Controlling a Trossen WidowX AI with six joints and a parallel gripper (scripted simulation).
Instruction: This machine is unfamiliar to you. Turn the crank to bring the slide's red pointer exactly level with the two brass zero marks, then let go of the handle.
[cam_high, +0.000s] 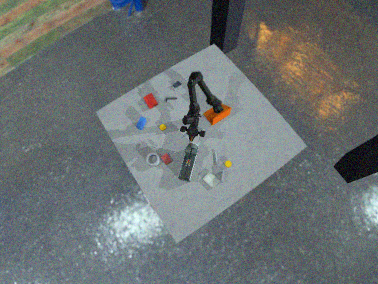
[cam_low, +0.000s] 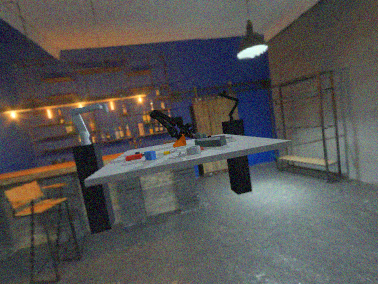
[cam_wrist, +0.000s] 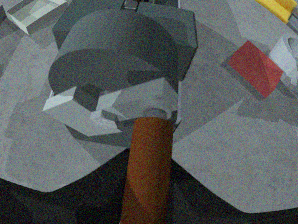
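The machine is a long dark grey-green box (cam_high: 185, 173) (cam_low: 212, 142) (cam_wrist: 187, 37) on the table. At its near end in the wrist view, a pale grey crank arm (cam_wrist: 145, 102) reaches out from under a rounded dark housing to a brown cylindrical handle (cam_wrist: 150, 175). My gripper (cam_high: 192, 136) (cam_wrist: 145, 159) is shut on this handle, with a black finger on each side of it. A tiny red mark (cam_high: 188, 162) shows on the machine's top in the top view. The brass zero marks cannot be made out, so whether the pointer is level with them cannot be told.
A small red block (cam_high: 166, 158) (cam_wrist: 256, 69) and a pale ring (cam_high: 153, 159) lie on one side of the machine. A pale tray (cam_high: 210, 179) and a yellow round thing (cam_high: 228, 164) are on the other. An orange block (cam_high: 217, 115) stands near the arm.
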